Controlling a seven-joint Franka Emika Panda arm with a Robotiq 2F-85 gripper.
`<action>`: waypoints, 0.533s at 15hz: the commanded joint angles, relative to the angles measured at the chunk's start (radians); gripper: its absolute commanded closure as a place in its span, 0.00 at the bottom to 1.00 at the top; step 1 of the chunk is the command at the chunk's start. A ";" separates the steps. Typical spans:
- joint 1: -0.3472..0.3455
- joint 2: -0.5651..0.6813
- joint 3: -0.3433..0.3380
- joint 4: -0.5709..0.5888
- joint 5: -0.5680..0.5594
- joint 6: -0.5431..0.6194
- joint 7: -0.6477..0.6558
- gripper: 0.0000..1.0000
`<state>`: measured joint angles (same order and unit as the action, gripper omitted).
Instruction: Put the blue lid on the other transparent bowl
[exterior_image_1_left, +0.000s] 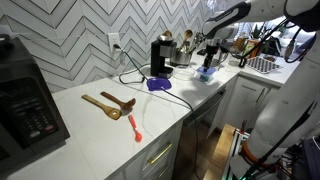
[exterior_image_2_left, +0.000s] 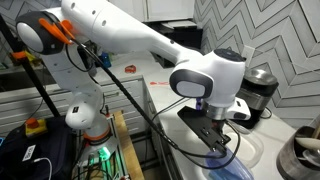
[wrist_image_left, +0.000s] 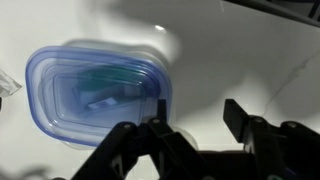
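Gripper (wrist_image_left: 195, 118) is hovering spread and empty with the blue lid (wrist_image_left: 95, 92) lying off-centre just beside it on a clear container, so descending now is risking a finger clipping the rim and shoving it.

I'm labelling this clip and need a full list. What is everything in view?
blue lid: one, translucent blue, on a clear container beside the hand in the wrist view
wooden utensils: two, brown, mid-counter
red utensil: one, orange-red, near the counter's front edge
purple-blue object: one, in front of the coffee machine
coffee machine: one, black, against the tiled wall
black appliance: one, at the counter's near end
counter: one, white
arm: one, white, reaching over the counter
hand: one, black, open, holding nothing
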<state>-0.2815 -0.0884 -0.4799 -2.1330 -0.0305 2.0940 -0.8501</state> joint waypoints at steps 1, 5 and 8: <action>-0.046 0.071 0.008 0.054 0.080 -0.007 -0.009 0.31; -0.076 0.117 0.018 0.082 0.128 -0.009 0.011 0.38; -0.092 0.142 0.030 0.099 0.148 -0.005 0.037 0.45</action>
<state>-0.3419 0.0148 -0.4713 -2.0649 0.0788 2.0940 -0.8355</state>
